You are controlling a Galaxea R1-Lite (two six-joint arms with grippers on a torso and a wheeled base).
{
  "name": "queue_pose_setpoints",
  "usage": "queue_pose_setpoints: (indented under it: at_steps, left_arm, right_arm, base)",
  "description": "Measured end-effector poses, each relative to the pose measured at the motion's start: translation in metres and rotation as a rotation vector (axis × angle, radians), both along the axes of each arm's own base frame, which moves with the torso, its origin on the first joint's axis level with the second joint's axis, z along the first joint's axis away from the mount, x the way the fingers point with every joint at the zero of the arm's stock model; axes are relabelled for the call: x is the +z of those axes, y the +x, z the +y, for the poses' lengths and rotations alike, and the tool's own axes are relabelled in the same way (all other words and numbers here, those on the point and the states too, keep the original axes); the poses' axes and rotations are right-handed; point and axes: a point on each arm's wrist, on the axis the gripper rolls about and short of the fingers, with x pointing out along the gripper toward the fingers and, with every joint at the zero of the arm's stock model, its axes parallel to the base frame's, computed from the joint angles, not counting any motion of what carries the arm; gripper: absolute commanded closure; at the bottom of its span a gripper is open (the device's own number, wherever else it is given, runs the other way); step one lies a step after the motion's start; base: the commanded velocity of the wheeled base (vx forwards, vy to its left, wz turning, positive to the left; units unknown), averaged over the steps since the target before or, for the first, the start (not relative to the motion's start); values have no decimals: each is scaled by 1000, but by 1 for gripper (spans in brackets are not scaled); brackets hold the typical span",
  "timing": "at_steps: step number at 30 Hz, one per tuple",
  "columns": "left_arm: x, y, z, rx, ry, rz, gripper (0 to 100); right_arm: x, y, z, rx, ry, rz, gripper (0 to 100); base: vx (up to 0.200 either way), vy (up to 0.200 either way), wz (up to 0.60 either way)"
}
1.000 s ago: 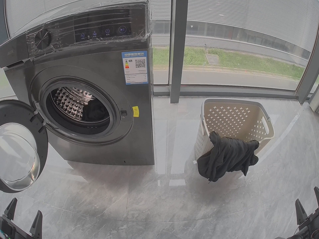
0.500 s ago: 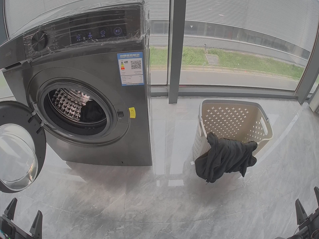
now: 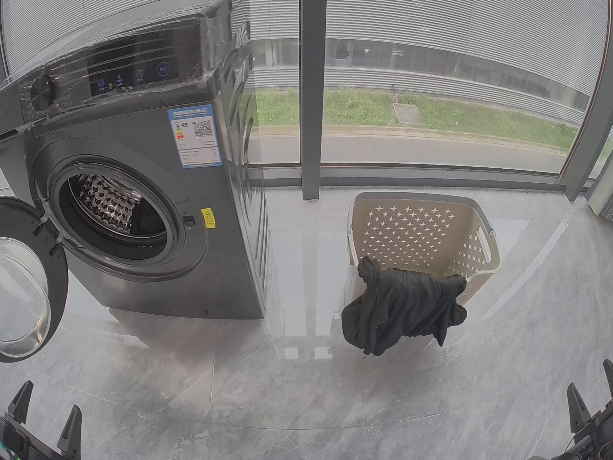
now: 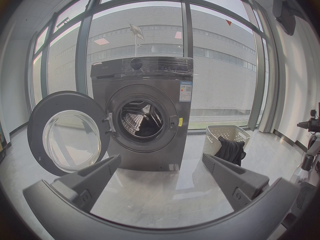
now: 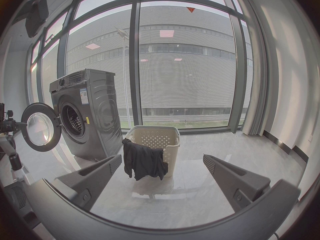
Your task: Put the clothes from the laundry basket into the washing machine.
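Observation:
A grey front-loading washing machine point(image 3: 147, 161) stands at the left with its round door point(image 3: 25, 279) swung open. Something dark lies inside the drum point(image 3: 118, 215). To its right a cream laundry basket point(image 3: 421, 231) stands on the floor, with a dark garment point(image 3: 399, 308) draped over its near rim. The machine point(image 4: 143, 110), basket point(image 4: 230, 134) and garment point(image 4: 230, 150) also show in the left wrist view, and the basket point(image 5: 156, 139) with the garment point(image 5: 143, 160) in the right wrist view. My left gripper point(image 3: 45, 413) and right gripper point(image 3: 594, 391) hang low and near, both open and empty.
The grey marble floor point(image 3: 306, 384) stretches between me and the machine and basket. A glass wall with a dark pillar point(image 3: 313, 84) runs behind them. A curtain point(image 5: 256, 94) hangs at the far right corner.
The whole head view has shifted, so the camera has moved to the right: machine and basket sit further left in the picture. Both grippers keep their place.

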Motion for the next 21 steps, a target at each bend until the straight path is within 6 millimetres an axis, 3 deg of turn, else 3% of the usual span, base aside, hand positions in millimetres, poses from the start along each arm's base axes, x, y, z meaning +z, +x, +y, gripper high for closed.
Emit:
queue_pose_setpoints:
  at_steps: [19, 21]
  left_arm:
    - [0, 0, 0, -5, 9, 0, 0]
    - [0, 0, 0, -5, 4, 0, 0]
  right_arm:
    - [0, 0, 0, 0, 0, 1, 0]
    - [0, 0, 0, 0, 0, 1, 0]
  base:
    - [0, 0, 0]
    - [0, -200, 0]
